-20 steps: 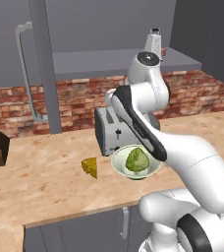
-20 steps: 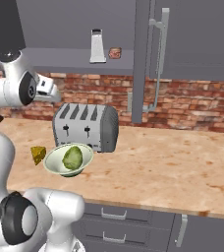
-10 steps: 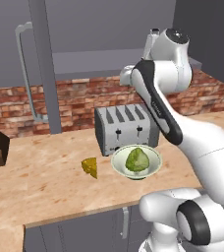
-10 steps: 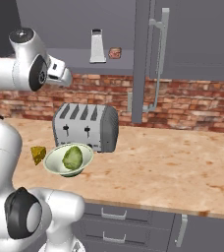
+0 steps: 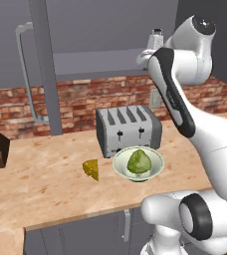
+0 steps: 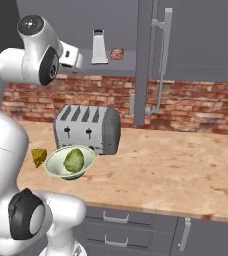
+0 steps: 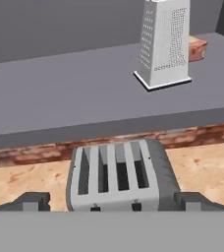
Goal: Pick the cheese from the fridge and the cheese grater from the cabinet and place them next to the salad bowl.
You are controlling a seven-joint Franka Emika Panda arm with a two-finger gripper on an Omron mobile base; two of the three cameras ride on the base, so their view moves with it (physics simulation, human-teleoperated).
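**Kid:** Where is the cheese [image 5: 91, 169]?

**Me:** It sits on the counter [image 5: 41, 184], just beside the bowl [image 5: 138, 164]. That is its spot, so I judge that half of the job is done.

**Kid:** And the grater [image 7: 165, 43]?

**Me:** It stands upright on the cabinet [image 6: 196, 37] shelf, near the front edge. The shelf is open, so I can reach in.

**Kid:** Why is your arm up so high?

**Me:** The shelf is high. My gripper [image 7: 114, 201] is raised toward it, above the toaster [image 7: 121, 174]. It looks at the grater from well apart.

**Kid:** Is it holding anything?

**Me:** No. The two fingers are spread wide with nothing between them, ready to go around the grater.
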